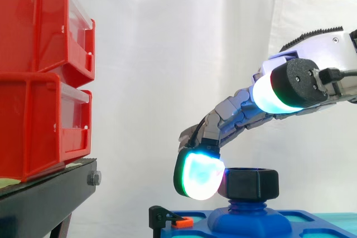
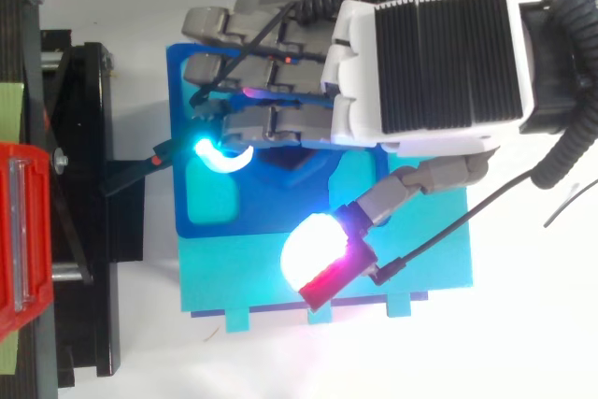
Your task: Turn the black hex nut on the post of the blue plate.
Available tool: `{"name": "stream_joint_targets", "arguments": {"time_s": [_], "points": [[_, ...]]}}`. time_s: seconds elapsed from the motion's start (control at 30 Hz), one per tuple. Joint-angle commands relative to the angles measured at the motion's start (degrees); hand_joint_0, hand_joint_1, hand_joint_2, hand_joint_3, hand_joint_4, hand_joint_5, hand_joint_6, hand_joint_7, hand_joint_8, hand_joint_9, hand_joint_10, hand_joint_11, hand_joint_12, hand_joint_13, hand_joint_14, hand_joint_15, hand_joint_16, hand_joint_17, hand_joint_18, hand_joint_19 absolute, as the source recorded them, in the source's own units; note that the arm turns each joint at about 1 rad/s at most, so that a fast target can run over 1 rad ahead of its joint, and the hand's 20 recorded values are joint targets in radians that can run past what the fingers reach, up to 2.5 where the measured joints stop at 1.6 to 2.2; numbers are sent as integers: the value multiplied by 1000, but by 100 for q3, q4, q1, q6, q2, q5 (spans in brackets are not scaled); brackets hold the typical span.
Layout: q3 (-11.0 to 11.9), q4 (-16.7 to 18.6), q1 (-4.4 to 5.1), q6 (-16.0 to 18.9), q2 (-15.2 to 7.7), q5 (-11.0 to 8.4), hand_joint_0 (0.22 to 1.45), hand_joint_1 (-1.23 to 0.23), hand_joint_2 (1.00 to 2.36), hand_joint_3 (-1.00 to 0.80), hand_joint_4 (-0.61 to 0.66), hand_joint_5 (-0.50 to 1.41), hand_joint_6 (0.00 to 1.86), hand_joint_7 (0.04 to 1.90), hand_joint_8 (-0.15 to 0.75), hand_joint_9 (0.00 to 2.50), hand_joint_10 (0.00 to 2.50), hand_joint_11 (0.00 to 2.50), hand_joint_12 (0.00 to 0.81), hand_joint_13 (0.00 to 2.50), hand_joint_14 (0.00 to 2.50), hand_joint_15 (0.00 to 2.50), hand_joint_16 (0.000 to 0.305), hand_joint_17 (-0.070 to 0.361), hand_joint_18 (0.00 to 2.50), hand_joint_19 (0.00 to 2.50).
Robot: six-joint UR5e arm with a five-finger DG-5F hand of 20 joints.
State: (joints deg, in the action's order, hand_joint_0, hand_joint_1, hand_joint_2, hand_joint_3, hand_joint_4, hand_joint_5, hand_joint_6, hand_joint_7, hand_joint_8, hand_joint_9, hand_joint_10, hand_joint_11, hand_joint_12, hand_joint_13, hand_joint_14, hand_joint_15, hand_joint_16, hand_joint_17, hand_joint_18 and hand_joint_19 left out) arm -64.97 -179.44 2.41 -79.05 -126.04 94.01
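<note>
A white fabric curtain (image 1: pixel 184 54) hangs behind, evenly lit. At left, two stacked red plastic bins (image 1: pixel 33 76) sit on a black metal stand (image 1: pixel 50 193).

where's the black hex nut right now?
Side view, low and right of centre: the black hex nut sits on the post of the blue plate, with one of the fingers at its left side, apparently touching.

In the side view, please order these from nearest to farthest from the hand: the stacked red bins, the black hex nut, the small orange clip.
1. Black hex nut: beside the lowest glowing pad of the hand, apparently touching.
2. Small orange clip: just below that pad, slightly left.
3. Stacked red bins: far left.
</note>
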Motion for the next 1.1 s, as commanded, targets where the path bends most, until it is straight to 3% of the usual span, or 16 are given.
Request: {"name": "stream_joint_targets", "arguments": {"time_s": [0.0,0.2,0.83,1.03,1.07], "points": [[2,-56,-66,4,1,100,388,23,1000,-500,217,-212,502,732,267,265,0,0,385,142,0,10,67,150,148,315],[2,-47,-136,4,1,276,391,-3,1000,-500,216,-208,502,717,270,292,0,0,386,172,0,0,68,152,188,299],[2,-30,-347,-13,1,478,396,-15,1000,-500,217,-207,502,714,268,300,0,0,387,203,0,5,67,151,211,304],[2,-56,-479,-40,1,627,398,-20,1000,-500,216,-207,502,717,267,300,0,0,386,205,1,1,67,151,217,310],[2,-65,-549,-57,1,697,399,-20,1000,-500,217,-207,502,716,267,300,0,0,386,207,0,2,67,150,219,310]]}}
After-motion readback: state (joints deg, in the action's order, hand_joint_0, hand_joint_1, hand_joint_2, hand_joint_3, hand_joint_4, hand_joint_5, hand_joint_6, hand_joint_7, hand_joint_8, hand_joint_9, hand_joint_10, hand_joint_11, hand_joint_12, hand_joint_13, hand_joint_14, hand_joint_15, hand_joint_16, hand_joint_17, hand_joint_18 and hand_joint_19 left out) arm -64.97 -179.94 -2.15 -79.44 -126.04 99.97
